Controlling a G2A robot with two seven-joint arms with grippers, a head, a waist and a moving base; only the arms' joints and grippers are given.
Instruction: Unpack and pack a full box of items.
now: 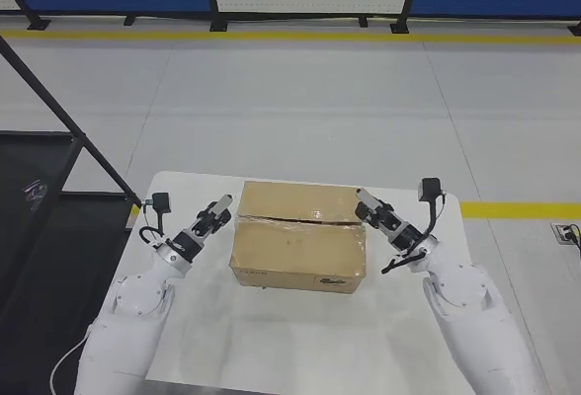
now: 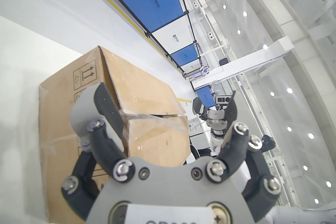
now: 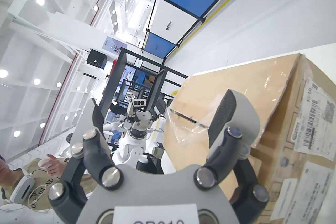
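Brown cardboard box (image 1: 297, 237), upright, top flaps shut. It lies between the left gripper (image 1: 220, 207) and the right gripper (image 1: 364, 198), one end just beside each. Clear tape (image 3: 189, 128) along the centre seam is wrinkled. White paper labels (image 3: 312, 117) are on the end nearest the right gripper.

Bench (image 1: 271, 336): we see it in front of the robot, carrying the box near its middle.
Box (image 1: 298, 235): we find it on the bench, its long side running left to right, between the two hands. Its flaps lie down, with their seam running left to right along the top.
Left hand (image 1: 220, 208): we place it just beside the box's left end, by the top edge, toward the far side.
Right hand (image 1: 367, 202): we place it at the box's right end, by the top edge, opposite the left hand.
Labels (image 3: 311, 117): we see them on the box's right end face.
Frame (image 1: 43, 138): we see it standing left of the bench.
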